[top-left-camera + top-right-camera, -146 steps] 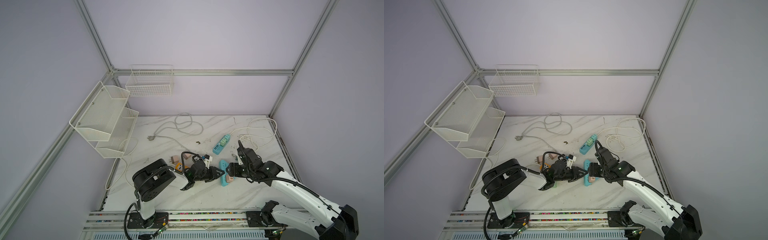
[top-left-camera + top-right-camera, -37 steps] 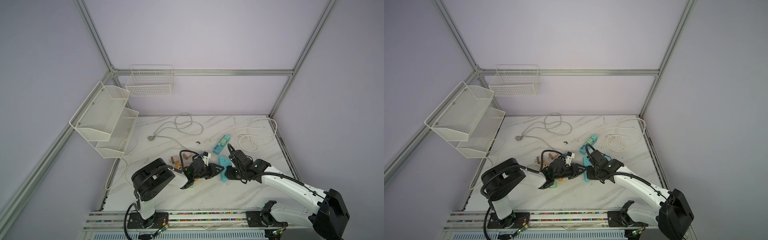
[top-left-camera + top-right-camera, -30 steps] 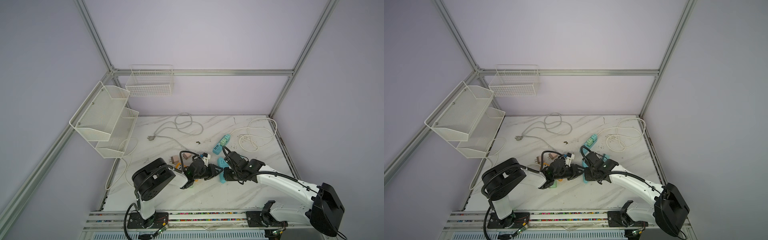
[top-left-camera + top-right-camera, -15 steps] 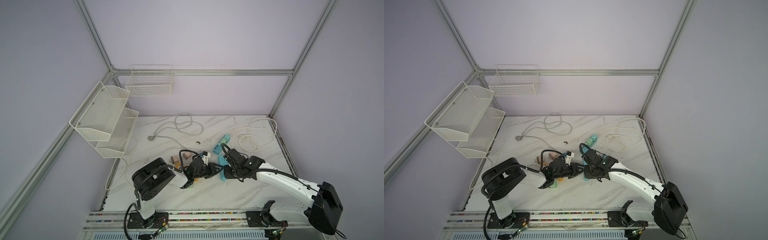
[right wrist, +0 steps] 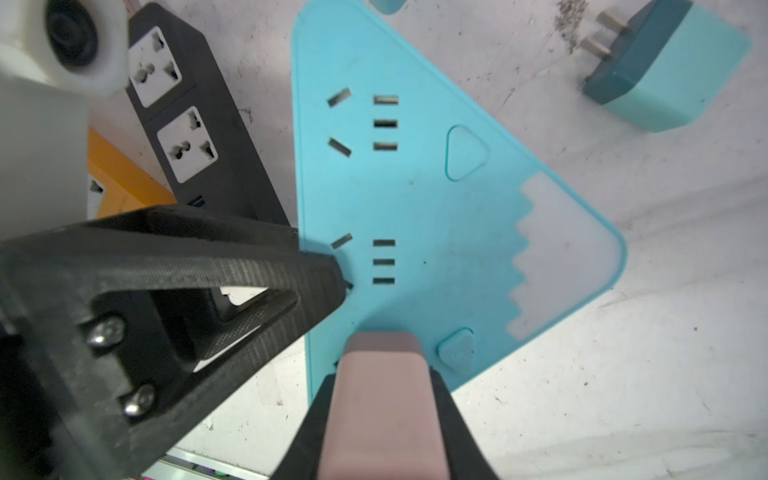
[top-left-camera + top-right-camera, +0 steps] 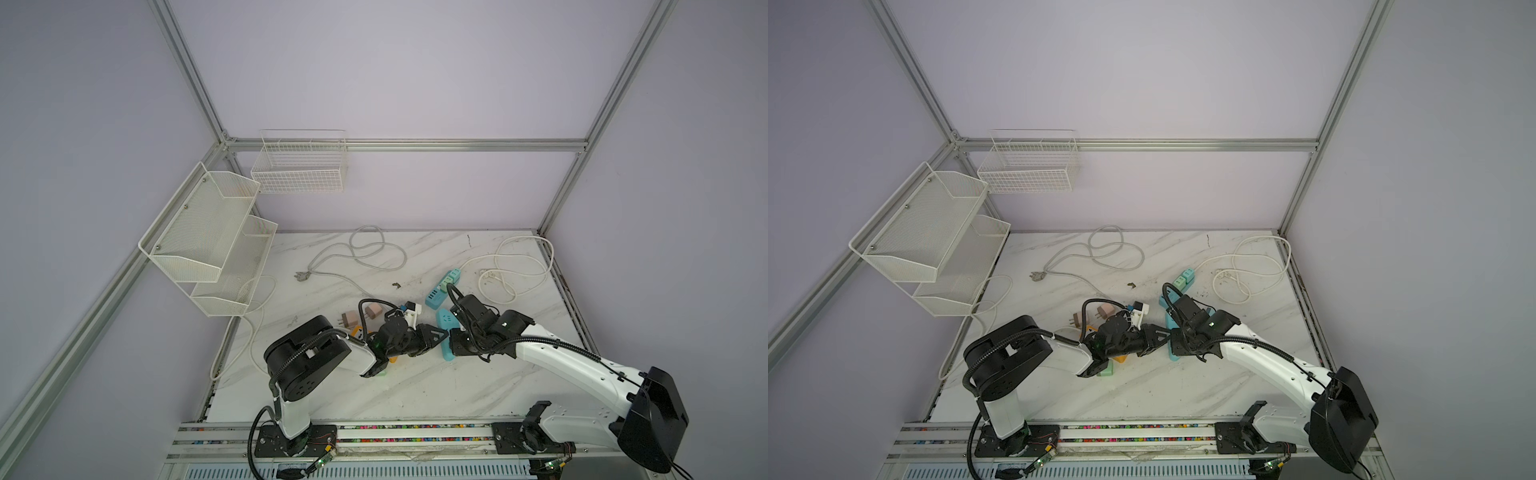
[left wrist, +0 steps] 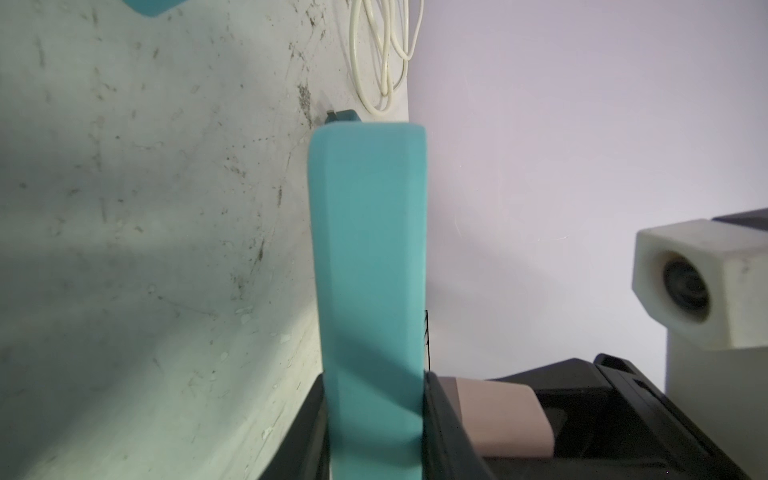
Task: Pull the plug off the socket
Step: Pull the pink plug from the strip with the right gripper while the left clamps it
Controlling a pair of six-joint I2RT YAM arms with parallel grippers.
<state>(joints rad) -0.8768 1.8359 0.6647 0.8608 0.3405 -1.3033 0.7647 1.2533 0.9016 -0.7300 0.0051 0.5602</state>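
Turquoise socket strip [image 5: 415, 199] lay near the table's [image 6: 415, 386] middle, toward 4 o'clock, with the left gripper [image 7: 374, 399] pinching its edge from 9 o'clock. At 3 o'clock the right gripper [image 5: 380, 386] was clamped on the pink plug [image 5: 382, 415]. That was still seated in the strip's 6 o'clock end, so both grips looked done and only the pull remained.

Top views: high over the front rail [image 6: 415, 434], looking down and back across the table [image 6: 415, 386], near-identical.
Left wrist: very close, sighting along the blue socket [image 7: 370, 270] edge-on.
Right wrist: close above, facing down on that socket's face (pink plug [image 5: 382, 415] nearest the lens).
Shared: both wrist views catch socket and plug.
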